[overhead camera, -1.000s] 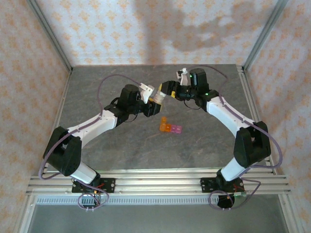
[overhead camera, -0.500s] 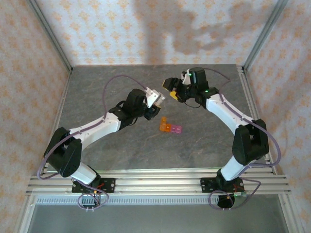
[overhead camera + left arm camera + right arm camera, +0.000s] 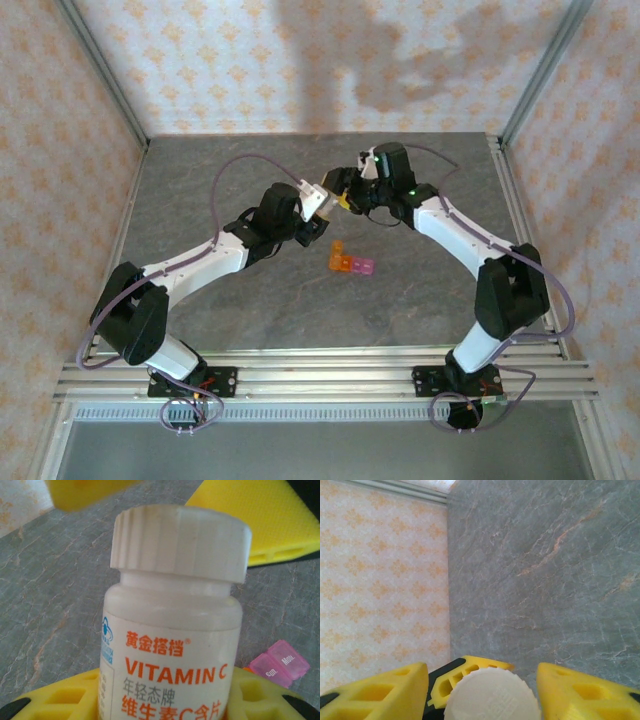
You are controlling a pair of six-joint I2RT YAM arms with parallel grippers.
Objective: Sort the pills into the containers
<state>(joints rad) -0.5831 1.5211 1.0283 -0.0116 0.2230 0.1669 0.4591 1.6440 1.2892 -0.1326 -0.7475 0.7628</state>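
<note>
My left gripper (image 3: 314, 203) is shut on a white vitamin C bottle (image 3: 172, 630) with orange lettering, holding its lower body between yellow fingers (image 3: 60, 697). The ribbed white cap (image 3: 492, 697) is on. My right gripper (image 3: 343, 192) meets the bottle above the table's middle. Its yellow fingers (image 3: 375, 692) stand on either side of the cap, the left one with a small gap, so it is open. The containers (image 3: 350, 264), a short orange-to-pink strip of cells, lie on the table just in front of both grippers; the pink end (image 3: 277, 662) is visible past the bottle. The pills are out of view.
The grey marbled table (image 3: 230, 310) is walled by patterned panels at the back and sides. An aluminium rail (image 3: 320, 375) runs along the near edge by the arm bases. Purple cables loop over both arms.
The right gripper moved left onto the bottle's cap and narrowed its jaws around it. The left arm shifted the bottle slightly, then held it still.
</note>
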